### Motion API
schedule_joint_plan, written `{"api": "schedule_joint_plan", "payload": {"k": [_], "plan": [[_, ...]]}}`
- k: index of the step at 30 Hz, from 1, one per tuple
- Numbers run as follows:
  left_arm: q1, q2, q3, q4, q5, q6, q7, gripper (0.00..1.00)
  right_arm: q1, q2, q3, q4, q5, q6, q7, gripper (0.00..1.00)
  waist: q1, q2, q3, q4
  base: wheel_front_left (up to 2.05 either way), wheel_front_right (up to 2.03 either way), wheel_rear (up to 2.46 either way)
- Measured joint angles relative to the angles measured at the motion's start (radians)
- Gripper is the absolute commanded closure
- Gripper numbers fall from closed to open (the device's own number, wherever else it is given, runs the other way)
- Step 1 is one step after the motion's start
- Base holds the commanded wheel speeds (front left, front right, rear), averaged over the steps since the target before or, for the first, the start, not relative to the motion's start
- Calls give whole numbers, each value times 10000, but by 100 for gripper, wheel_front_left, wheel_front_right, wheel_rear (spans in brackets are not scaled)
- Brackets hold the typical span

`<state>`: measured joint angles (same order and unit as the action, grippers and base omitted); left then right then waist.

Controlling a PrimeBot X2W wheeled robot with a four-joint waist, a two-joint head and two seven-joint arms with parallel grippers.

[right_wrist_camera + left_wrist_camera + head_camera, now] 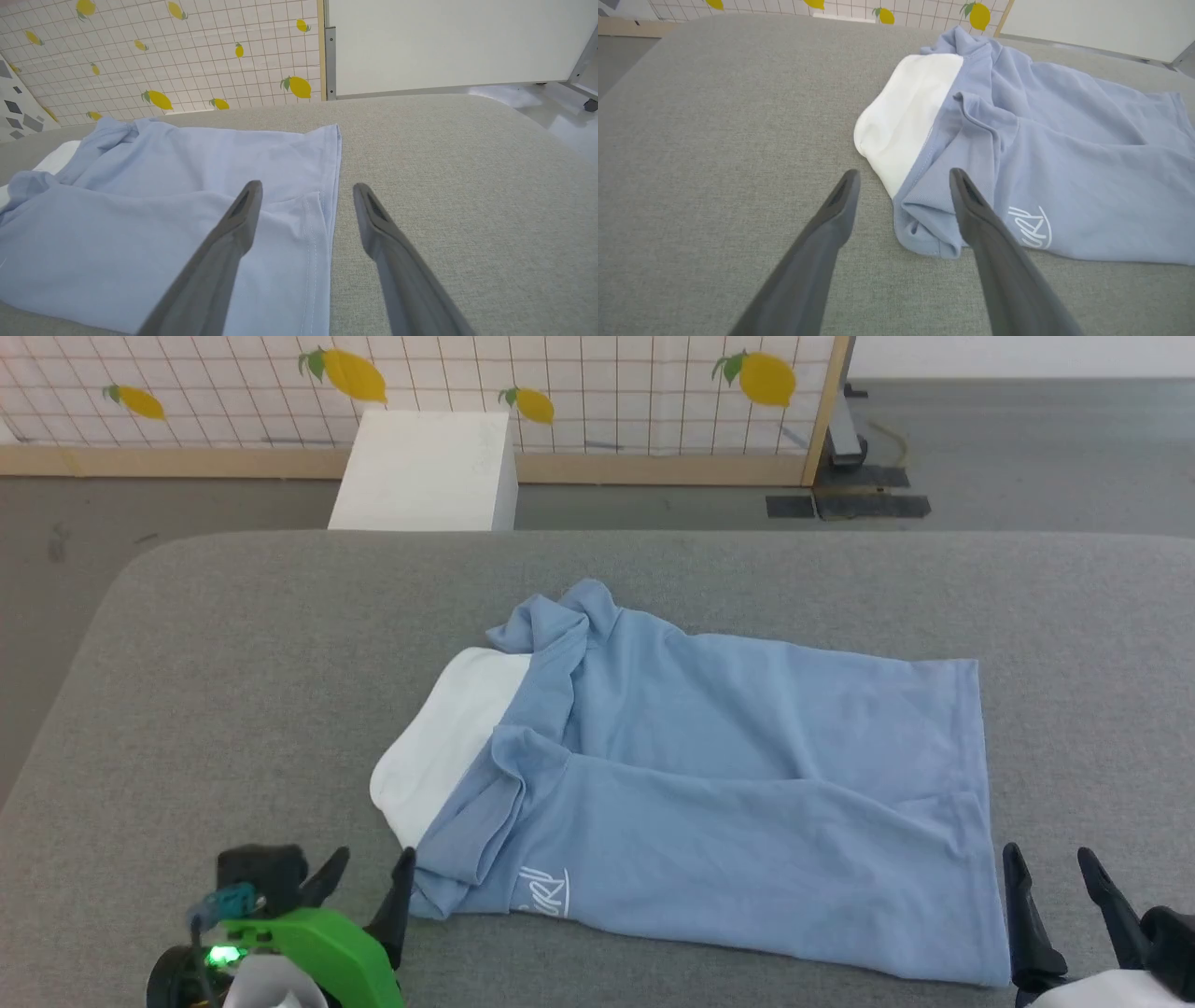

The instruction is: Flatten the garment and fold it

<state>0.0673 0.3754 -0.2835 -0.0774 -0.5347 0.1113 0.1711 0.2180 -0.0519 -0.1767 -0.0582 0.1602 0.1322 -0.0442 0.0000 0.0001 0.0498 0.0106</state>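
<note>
Where the polo shirt (747, 756) folds over, its script logo (543, 893) is half hidden. Left claw (373, 854), right claw (1047, 849): both spread.

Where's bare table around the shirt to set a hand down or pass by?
Bare table lies wide left of the white collar, in a strip behind the shirt, and narrower right of its hem. Crowded along the near edge: left gripper by the bunched sleeve, right gripper at the hem corner.
</note>
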Motion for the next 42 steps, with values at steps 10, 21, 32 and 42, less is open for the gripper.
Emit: {"api": "schedule_joint_plan", "payload": {"k": [10, 21, 32, 42], "plan": [[-1006, 15, -570, 1352, -648, -376, 2021, 0, -282, 0, 23, 75, 2, 0, 46, 0, 0, 0, 600, -251, 0, 0, 0], [-2106, 73, -614, 2863, -1436, -600, 3800, 100, -550, 2, 52, 146, 10, 0, 102, 0, 0, 0, 1097, -692, 0, 0, 0], [-1744, -134, -403, 2422, -1595, -853, 2424, 100, -1163, 2, 56, -267, -414, 0, 1814, 0, 0, 0, 1166, -599, 0, 0, 0], [-1652, -207, -516, 2031, -1592, -930, 2132, 100, -1075, -2, -633, -288, 100, 0, 5212, 0, 0, 0, 1154, -265, 0, 0, 0]]}}
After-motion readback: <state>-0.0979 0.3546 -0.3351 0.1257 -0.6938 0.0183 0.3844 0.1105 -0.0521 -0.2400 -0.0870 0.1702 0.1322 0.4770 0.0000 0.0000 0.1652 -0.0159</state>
